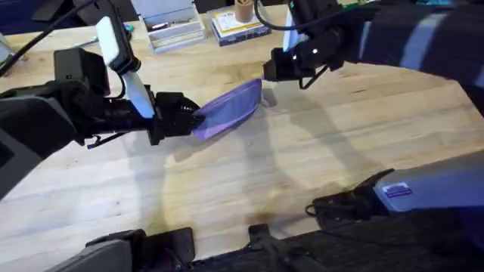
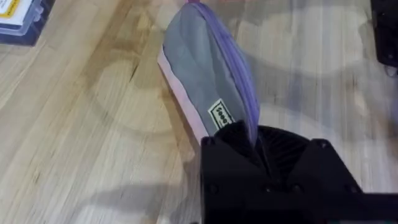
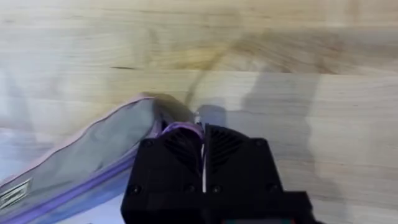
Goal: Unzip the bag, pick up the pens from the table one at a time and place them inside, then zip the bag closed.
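Left fingers (image 2: pixel 258 146) clenched on one end of the bag (image 1: pixel 227 110); right fingers (image 3: pixel 203 134) pinched on the other end, likely at the zipper pull. Bag stretched between, lifted just above the desk (image 1: pixel 249 174). Risk: pulling too hard, slipping fabric from either pinch, stalling the zipper.

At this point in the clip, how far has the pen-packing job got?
No pens lie on the visible table, so loading looks done, though the bag's inside is hidden. In hand: the left gripper clamps one end of the bag and the right gripper pinches the other end, apparently at the zipper pull. Left: whether the zip is fully closed cannot be told; then release.
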### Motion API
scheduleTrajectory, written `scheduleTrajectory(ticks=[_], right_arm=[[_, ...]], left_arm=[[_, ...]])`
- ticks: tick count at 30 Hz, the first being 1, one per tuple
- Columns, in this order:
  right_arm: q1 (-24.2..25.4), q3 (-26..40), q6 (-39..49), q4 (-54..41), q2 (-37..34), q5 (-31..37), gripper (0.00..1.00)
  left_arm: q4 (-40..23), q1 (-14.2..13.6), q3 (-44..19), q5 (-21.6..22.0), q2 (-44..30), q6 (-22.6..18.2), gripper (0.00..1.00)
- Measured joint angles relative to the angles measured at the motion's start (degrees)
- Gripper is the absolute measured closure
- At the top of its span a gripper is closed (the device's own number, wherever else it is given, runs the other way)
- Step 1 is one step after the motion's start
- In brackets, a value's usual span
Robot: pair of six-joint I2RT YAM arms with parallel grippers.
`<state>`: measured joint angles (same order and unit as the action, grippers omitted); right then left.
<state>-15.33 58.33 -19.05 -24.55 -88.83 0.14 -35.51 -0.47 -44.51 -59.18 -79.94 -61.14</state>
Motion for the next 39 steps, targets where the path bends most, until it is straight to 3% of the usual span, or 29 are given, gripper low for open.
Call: scheduleTrajectory(ticks=[6,13,14,20,21,39], right_arm=[[1.5,0.0,0.0,1.9,-5.8,-1.9,0.968],[1.7,0.0,0.4,5.5,-5.8,-2.2,0.968],[1.8,0.0,0.2,5.6,-5.2,-2.0,0.921],[5.0,0.0,0.5,5.9,1.2,5.6,0.065],[5.0,0.0,0.7,5.4,2.6,6.2,0.019],[-4.3,0.0,7.9,-5.4,20.5,7.6,0.004]], left_arm=[[0.2,0.0,0.0,0.1,0.0,0.0,0.958],[0.2,0.0,0.0,0.1,-0.4,0.0,0.958],[0.2,0.0,0.0,0.2,-0.4,0.0,0.958],[-0.7,0.5,0.3,1.8,-0.4,0.0,0.958],[-0.7,0.5,0.3,1.8,-0.4,0.0,0.958],[-0.7,0.5,0.3,1.9,-0.4,0.0,0.959]])
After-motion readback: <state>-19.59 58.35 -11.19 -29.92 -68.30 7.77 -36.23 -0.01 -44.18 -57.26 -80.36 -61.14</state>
